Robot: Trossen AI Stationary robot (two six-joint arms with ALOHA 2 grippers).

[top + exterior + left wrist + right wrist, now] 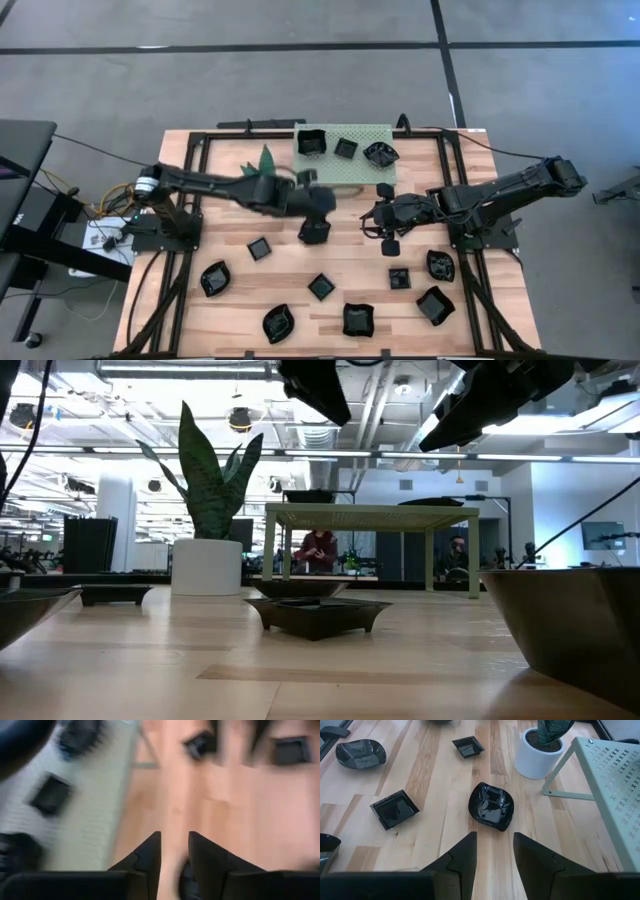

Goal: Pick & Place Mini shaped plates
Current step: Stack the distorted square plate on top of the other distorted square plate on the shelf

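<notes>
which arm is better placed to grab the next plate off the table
Probably the right. The right gripper is open and empty, aimed at a rounded plate just ahead of its fingers. The left gripper is by the green shelf.

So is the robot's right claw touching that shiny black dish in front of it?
Apart. The right wrist view shows bare wood between the right gripper and the rounded black dish, and nothing sits between its open fingers.

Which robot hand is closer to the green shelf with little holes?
Left. The left gripper sits just off the green perforated metal shelf's front edge; the right gripper is farther out over the wooden table.
</notes>
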